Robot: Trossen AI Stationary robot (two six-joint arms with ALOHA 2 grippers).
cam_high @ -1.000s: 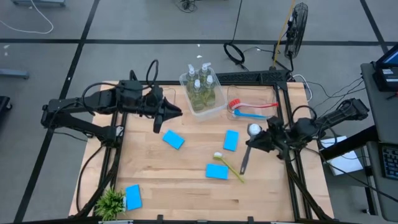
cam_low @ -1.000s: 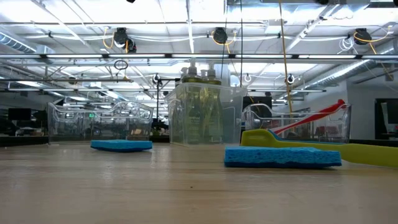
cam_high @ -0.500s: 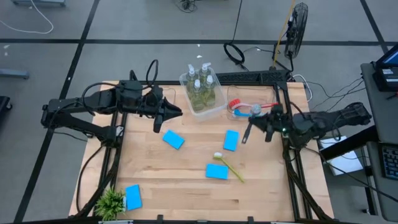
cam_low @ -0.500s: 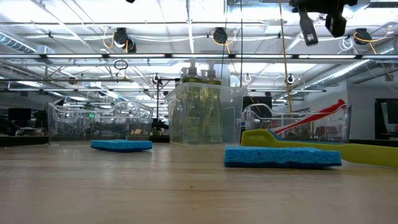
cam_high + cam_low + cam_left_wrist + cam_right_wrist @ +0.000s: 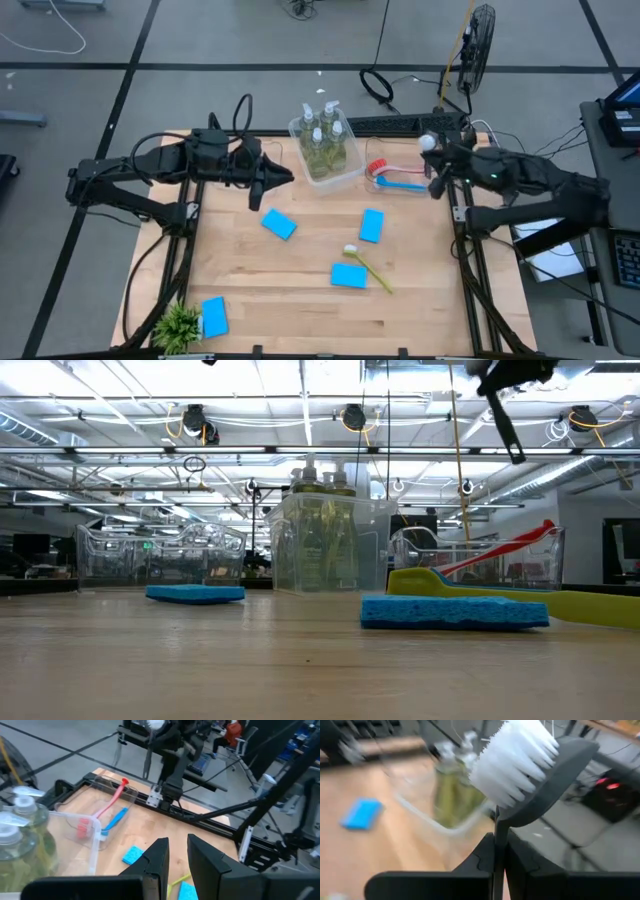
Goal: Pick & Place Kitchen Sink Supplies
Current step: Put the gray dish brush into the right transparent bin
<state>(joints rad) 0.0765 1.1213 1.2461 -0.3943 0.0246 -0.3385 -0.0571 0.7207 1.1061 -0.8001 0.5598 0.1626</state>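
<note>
Right tool point(image 5: 495, 851) gripping dark brush point(image 5: 530, 775), white bristles visible at wrist and overhead

Overhead looks straight down; low level at tabletop; both share soap bin point(image 5: 325, 150)

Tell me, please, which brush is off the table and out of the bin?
The dark brush: the right gripper holds it aloft by its handle. Red and blue lie in the bin; the yellow-green lies on the table.
</note>
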